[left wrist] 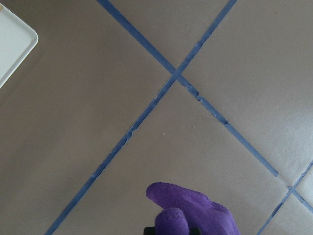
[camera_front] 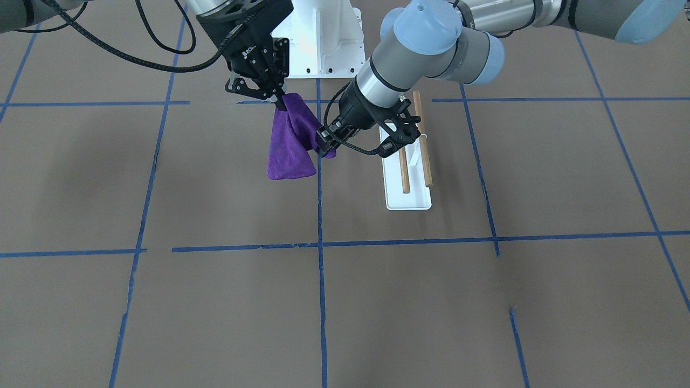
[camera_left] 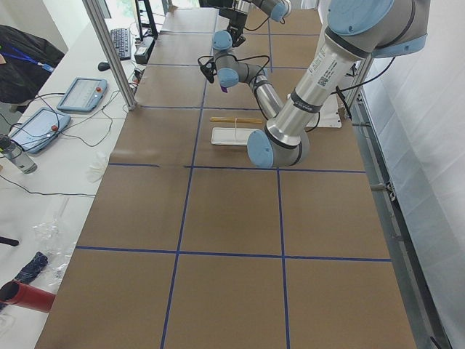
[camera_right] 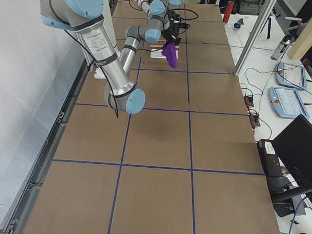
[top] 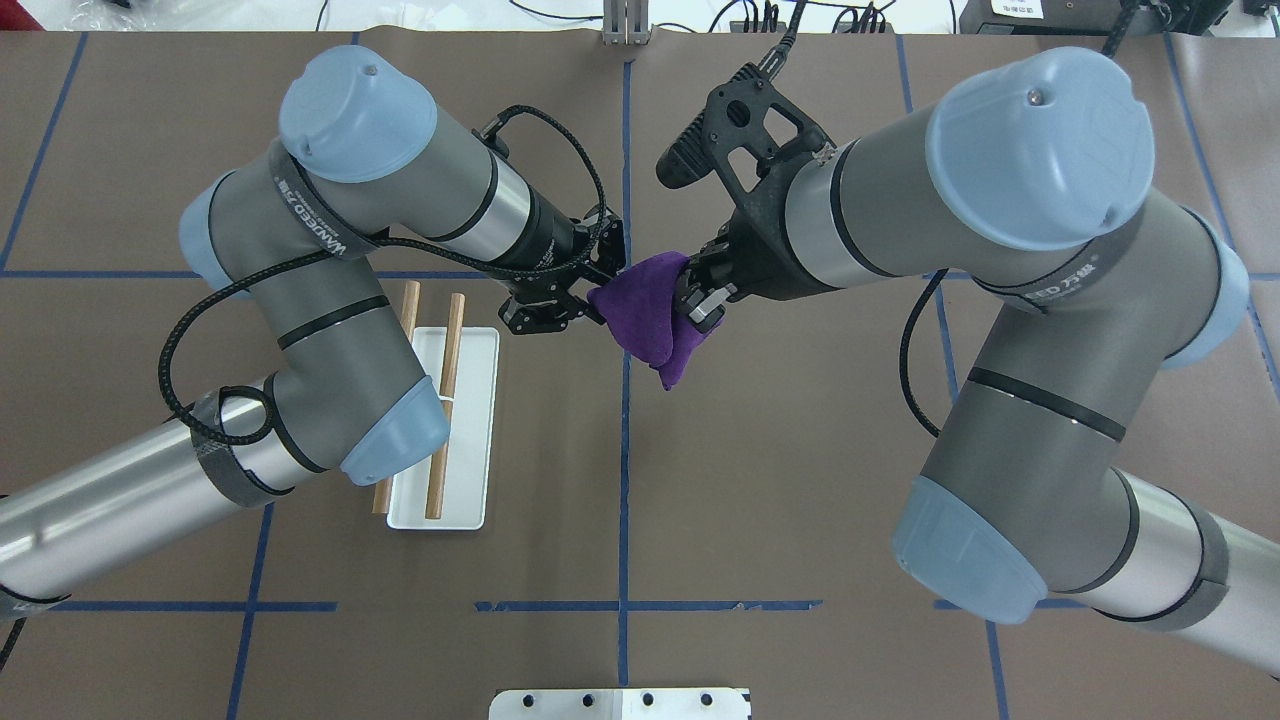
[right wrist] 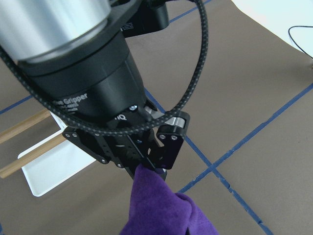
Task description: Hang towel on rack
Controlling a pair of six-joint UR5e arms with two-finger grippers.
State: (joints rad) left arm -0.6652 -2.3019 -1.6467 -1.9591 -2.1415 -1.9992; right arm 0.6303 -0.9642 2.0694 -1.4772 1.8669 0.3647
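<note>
Between left gripper (camera_front: pixel 325 141) and right gripper (camera_front: pixel 278 100), the right pinching it and the left still closing on it, my soft purple cloth towel (camera_front: pixel 291 153) hangs, probably for spreading.

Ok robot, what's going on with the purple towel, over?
Right gripper shut on the towel, left gripper still closing on it. Towel up in the air beside the rack, rods bare. Left arm hangs over the rack.

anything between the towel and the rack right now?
No loose object shows between the towel and the rack. The right end effector pinches the towel in the air, and the left end effector is still closing on it. The left arm itself hangs over part of the rack, so it probably has to shift first.
</note>
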